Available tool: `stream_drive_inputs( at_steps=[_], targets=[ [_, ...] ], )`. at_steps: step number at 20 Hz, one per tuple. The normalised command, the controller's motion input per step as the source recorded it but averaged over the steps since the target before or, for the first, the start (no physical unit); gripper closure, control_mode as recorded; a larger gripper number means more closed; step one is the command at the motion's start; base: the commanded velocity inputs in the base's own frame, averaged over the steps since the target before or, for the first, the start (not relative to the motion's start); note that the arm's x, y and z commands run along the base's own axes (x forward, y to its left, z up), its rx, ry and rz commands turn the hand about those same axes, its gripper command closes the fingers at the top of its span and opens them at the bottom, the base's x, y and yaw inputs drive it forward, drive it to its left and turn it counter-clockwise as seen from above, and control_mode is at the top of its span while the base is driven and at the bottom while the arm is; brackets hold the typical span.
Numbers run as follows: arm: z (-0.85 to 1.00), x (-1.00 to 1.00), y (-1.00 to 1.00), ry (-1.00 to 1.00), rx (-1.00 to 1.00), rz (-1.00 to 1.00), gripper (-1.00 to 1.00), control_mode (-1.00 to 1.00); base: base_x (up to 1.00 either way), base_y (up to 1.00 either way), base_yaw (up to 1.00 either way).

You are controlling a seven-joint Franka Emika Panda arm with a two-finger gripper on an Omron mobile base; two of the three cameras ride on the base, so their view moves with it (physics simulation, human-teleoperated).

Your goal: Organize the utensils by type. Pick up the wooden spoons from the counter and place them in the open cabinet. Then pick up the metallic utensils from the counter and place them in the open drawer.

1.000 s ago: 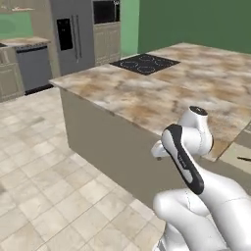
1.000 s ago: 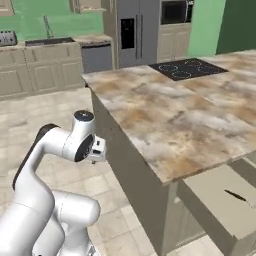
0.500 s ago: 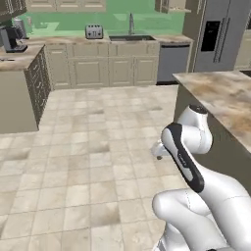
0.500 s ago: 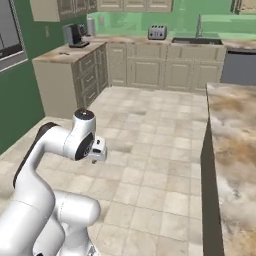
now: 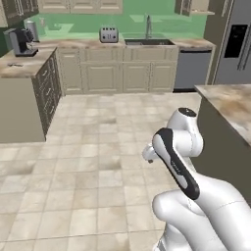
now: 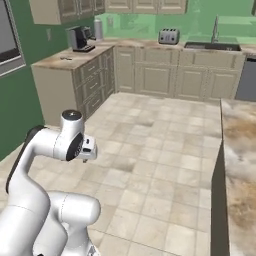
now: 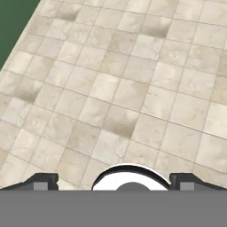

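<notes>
Base has swung round since a second ago: both base views have shifted from the island cooktop to the far kitchen wall, so that's camera motion, not things moving. Arm pose looks the same as before, folded in front of me.

Now: beige tiled floor (image 5: 98, 162) across the open middle of the room. Marbled counter (image 6: 240, 150) edge sits at my right in both base views; I can't make out any utensils on the part that shows. Far wall has beige cabinets, a sink (image 5: 148, 42) with tap, a toaster (image 5: 109, 35), green backsplash. Side worktop (image 6: 70, 59) on the left carries a coffee machine (image 6: 79, 38).

View differences: left base view picks up the dishwasher (image 5: 192, 70) and the steel fridge (image 5: 235, 44) at far right; right base view picks up the dark green wall (image 6: 15, 115) and a window edge at left. Hand view looks down at tiles, plus a strip of green wall in its upper-left corner.

My pincer (image 7: 113, 185): the two dark fingertips (image 7: 42, 181) sit far apart at the bottom of the hand view, nothing between them, so wide and empty.
</notes>
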Motion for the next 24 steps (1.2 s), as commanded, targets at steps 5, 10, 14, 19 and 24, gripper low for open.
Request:
stream_drive_inputs(
  at_steps=[5, 10, 14, 19, 24],
  targets=[
    [0.0, 0.0, 0.0, 0.0, 0.0, 0.0, -1.0, 1.0, 1.0, 0.0, 0.0],
    [0.0, 0.0, 0.0, 0.0, 0.0, 0.0, -1.0, 1.0, 1.0, 0.0, 0.0],
    [0.0, 0.0, 0.0, 0.0, 0.0, 0.0, -1.0, 1.0, 1.0, 0.0, 0.0],
    [0.0, 0.0, 0.0, 0.0, 0.0, 0.0, -1.0, 1.0, 1.0, 0.0, 0.0],
    [0.0, 0.0, 0.0, 0.0, 0.0, 0.0, -1.0, 1.0, 1.0, 0.0, 0.09]
  ],
)
